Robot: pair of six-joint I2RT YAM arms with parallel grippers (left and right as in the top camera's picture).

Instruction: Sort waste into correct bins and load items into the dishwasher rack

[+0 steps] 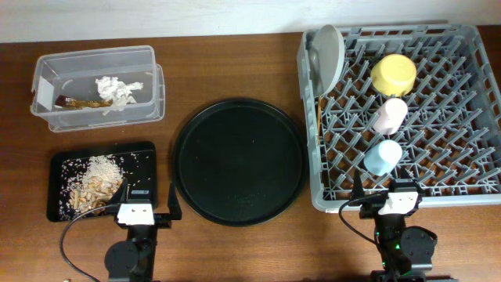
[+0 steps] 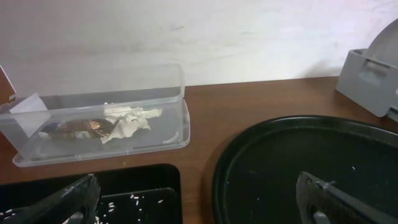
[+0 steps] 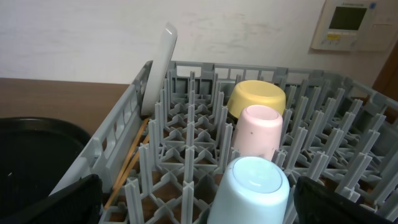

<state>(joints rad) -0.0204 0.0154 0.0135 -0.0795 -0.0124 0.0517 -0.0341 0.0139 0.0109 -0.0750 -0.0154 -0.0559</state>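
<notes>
Both arms at the near table edge. Left gripper: jaws spread wide, nothing held, by the near right corner of the shallow black tray, which holds the rice and brown food pieces. Right gripper: also wide, empty, at the near rim of the rack. In the rack, going back: light-blue cup, pink cup, yellow bowl, bottoms up. Chopsticks lie along the left wall, plate on edge at the far left corner. Round black tray sits mid-table. Far left: clear tub with crumpled paper and wrapper.

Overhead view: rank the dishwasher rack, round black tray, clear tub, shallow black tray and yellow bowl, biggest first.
1. dishwasher rack
2. round black tray
3. clear tub and shallow black tray: they look about alike, so they are not ranked against each other
4. yellow bowl
</notes>
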